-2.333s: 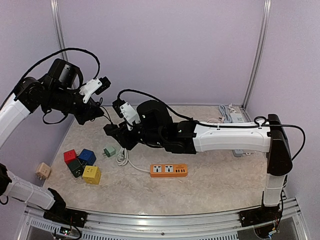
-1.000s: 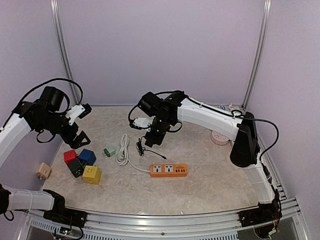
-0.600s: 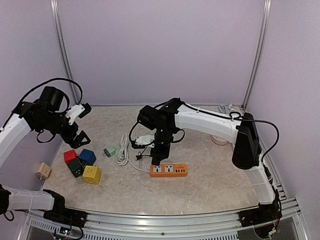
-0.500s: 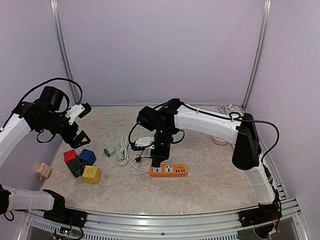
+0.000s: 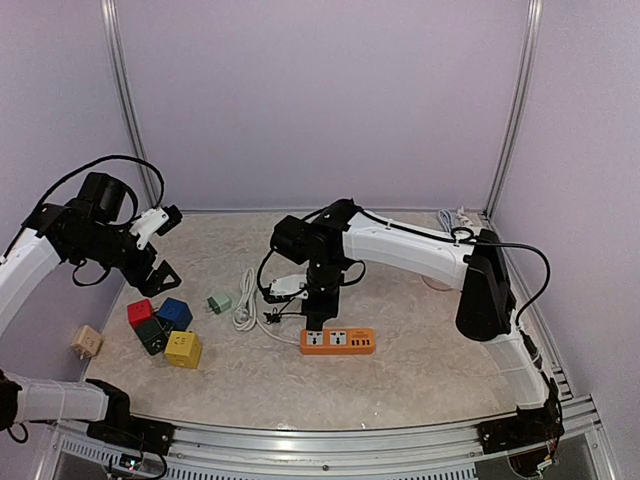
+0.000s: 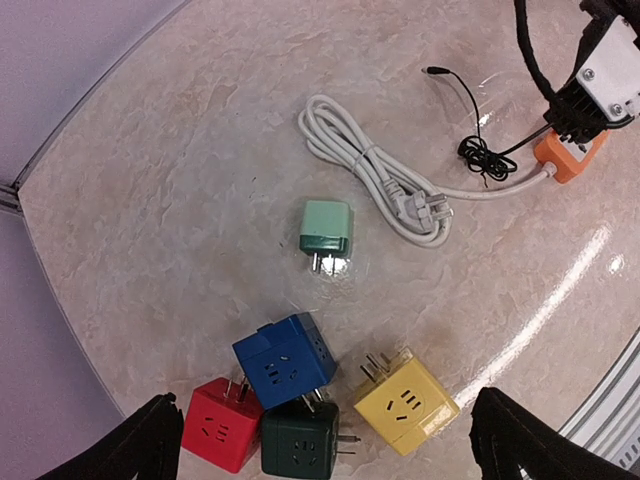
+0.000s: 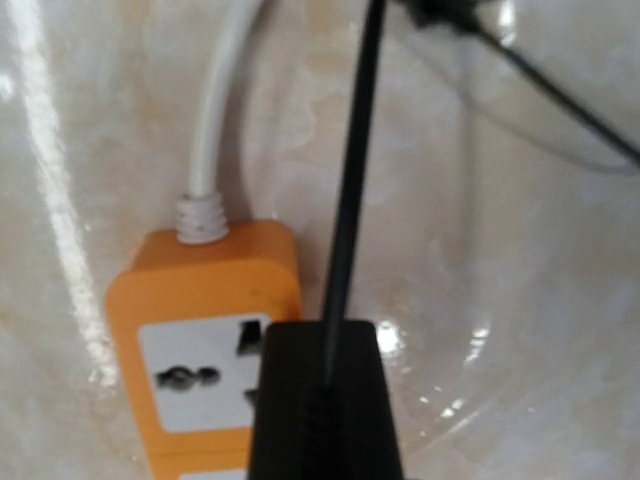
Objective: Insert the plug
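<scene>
Black plug (image 7: 320, 410), thin cable trailing behind it, sits over the orange plastic power strip (image 7: 190, 290) at the socket nearest the white cord (image 7: 215, 110), on the marble-patterned worktop (image 5: 420, 370). It is pinched in the right arm's fingers (image 5: 316, 308); whether it touches the socket is unclear. The left arm's fingers (image 6: 150, 445) are spread wide above the coloured cube adapters (image 6: 285, 360), holding nothing.

A red cube (image 6: 222, 424), blue cube (image 6: 285, 360), dark-green cube (image 6: 300, 438) and yellow cube (image 6: 405, 400) huddle together (mint adapter (image 6: 326, 228) apart).
</scene>
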`<act>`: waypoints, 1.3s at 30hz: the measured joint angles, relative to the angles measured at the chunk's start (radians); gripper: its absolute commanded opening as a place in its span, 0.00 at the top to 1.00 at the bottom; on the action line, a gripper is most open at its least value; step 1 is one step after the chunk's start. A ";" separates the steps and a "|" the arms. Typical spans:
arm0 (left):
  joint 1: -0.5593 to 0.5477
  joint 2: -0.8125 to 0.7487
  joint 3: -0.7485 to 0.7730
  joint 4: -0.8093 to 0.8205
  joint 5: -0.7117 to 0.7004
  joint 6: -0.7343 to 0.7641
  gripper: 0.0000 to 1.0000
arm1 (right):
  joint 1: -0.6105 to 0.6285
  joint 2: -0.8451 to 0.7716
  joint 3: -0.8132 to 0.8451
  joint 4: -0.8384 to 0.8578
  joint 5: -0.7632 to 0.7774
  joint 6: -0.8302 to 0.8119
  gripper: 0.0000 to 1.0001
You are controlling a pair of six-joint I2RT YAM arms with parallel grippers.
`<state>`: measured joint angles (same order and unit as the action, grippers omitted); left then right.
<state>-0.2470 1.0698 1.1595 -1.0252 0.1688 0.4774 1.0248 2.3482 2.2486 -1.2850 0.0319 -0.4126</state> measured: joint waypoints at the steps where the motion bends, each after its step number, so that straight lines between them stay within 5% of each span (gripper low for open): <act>1: 0.000 0.000 0.000 0.000 0.000 0.000 0.01 | 0.000 0.010 0.000 -0.004 0.003 -0.003 1.00; 39: 0.005 -0.003 0.000 0.000 -0.001 0.001 0.01 | 0.029 -0.003 0.012 -0.037 0.015 0.048 1.00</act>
<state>-0.2417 1.0664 1.1595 -1.0252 0.1677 0.4782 1.0534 2.3455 2.2604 -1.3216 0.0471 -0.3645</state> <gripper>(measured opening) 0.988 0.219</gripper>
